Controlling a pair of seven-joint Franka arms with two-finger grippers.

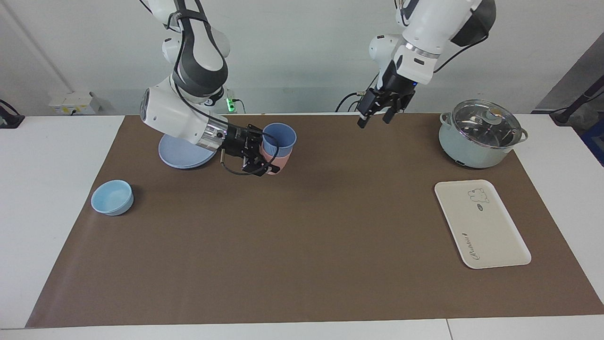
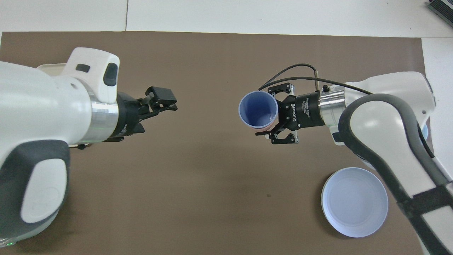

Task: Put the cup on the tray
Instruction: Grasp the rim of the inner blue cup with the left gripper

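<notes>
Your inventory, operator: 1 periwinkle-blue tapered plastic cup, nested upright in 1 pink cup of like size, the stacked pair held above the brown mat near the robots' edge, beside 1 round blue plate. Your right end effector lies sideways below the blue cup's rim, its fingers clamped on the pink cup's wall; whether it also touches the blue cup cannot be told. Your left end effector hangs raised over the mat's edge nearest the robots, fingers apart and holding nothing; that arm is moving. 1 flat cream-white rectangular tray with rounded corners, a small bear drawing and cursive lettering lies on the mat toward the left arm's end of the tabletop, well apart from the cup. 1 pale green pot with a glass lid stands nearer to the robots than the tray. 1 wide light-blue bowl sits at the mat's border toward the right arm's end.
</notes>
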